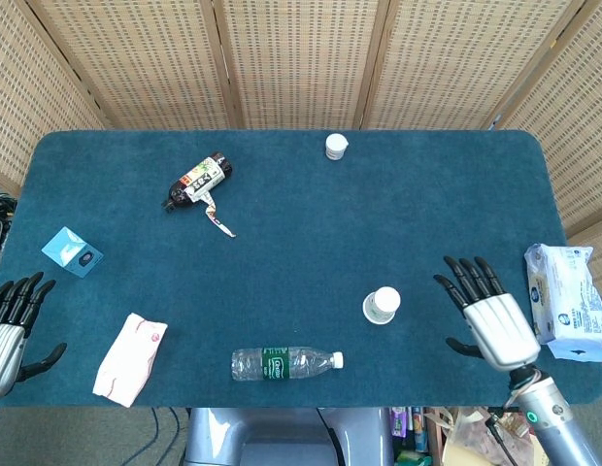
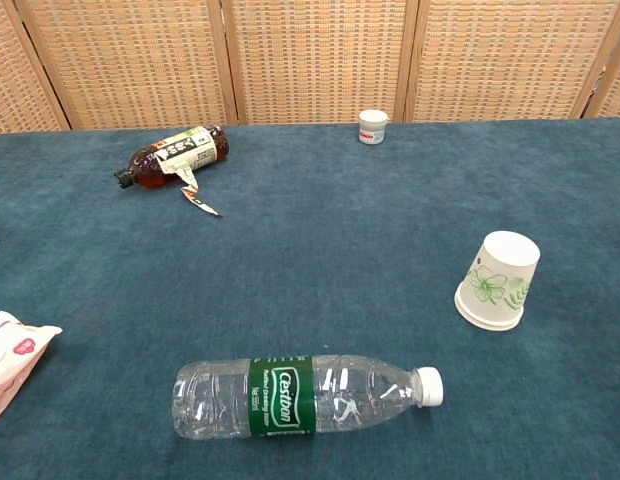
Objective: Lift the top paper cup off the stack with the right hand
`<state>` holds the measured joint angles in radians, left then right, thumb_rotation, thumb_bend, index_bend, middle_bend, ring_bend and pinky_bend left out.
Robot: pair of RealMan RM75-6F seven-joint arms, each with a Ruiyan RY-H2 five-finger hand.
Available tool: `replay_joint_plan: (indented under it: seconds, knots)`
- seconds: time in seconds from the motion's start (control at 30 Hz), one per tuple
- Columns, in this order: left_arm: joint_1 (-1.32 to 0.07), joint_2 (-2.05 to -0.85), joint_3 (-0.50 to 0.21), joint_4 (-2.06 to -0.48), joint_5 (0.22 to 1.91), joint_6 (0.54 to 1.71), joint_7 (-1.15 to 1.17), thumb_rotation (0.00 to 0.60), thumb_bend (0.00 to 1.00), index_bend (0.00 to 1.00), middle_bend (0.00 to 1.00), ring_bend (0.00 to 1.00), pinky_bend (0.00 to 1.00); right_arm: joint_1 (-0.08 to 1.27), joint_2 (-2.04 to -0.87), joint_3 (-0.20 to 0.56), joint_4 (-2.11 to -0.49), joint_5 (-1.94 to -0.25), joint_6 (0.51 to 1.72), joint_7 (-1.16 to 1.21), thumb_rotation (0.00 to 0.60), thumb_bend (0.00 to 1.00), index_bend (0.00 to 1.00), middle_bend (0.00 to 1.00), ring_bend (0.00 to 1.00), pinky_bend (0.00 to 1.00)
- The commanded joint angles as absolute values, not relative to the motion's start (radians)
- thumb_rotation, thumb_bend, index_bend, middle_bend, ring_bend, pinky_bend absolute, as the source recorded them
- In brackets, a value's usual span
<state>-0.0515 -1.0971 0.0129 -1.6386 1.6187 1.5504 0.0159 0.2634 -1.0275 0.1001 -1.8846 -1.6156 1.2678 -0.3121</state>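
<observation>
Right hand [image 1: 497, 325] over the table, fingers spread, holding nothing
The upside-down paper cup stack [image 1: 382, 304] stood near the table's [image 1: 427, 184] front edge, bare cloth between it and the hand; left hand [image 1: 10, 325] sat spread at the left edge

Green label of the clear plastic bottle [image 2: 305, 398] lying on its side reads "Cestbon" in white script, print on the dark bottle's [image 2: 172, 155] torn label and the pink-and-white packet [image 2: 12, 361] too small to read
</observation>
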Motion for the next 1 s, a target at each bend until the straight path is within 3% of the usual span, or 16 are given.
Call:
replay_joint_plan:
  seconds: [0.03,0.27,0.43,0.67,1.0]
  knots:
    - [-0.052,-1.097,0.013,-1.637,1.617,1.548,0.014,0.600,0.27,0.00,0.00,0.00,0.00,0.345,-1.039,0.132,-1.956,-1.521,1.147,-0.426,0.600,0.13,0.16,0.03,0.00,0.00]
    - [-0.056,-1.099,0.013,-1.636,1.617,1.542,0.015,0.600,0.27,0.00,0.00,0.00,0.00,0.428,-1.088,0.161,-2.005,-1.400,1.046,-0.551,0.600,0.13,0.17,0.03,0.00,0.00]
    - [-0.056,-1.097,0.016,-1.636,1.620,1.540,0.007,0.600,0.27,0.00,0.00,0.00,0.00,0.519,-1.163,0.192,-2.025,-1.212,0.979,-0.678,0.600,0.13,0.20,0.05,0.00,0.00]
    - [-0.061,-1.098,0.015,-1.634,1.616,1.532,0.005,0.600,0.27,0.00,0.00,0.00,0.00,0.607,-1.219,0.187,-2.015,-1.049,0.960,-0.798,0.600,0.22,0.22,0.06,0.00,0.00]
    - [-0.065,-1.099,0.014,-1.634,1.611,1.523,0.007,0.600,0.27,0.00,0.00,0.00,0.00,0.740,-1.256,0.170,-2.012,-0.812,0.989,-0.966,0.600,0.26,0.26,0.10,0.00,0.00]
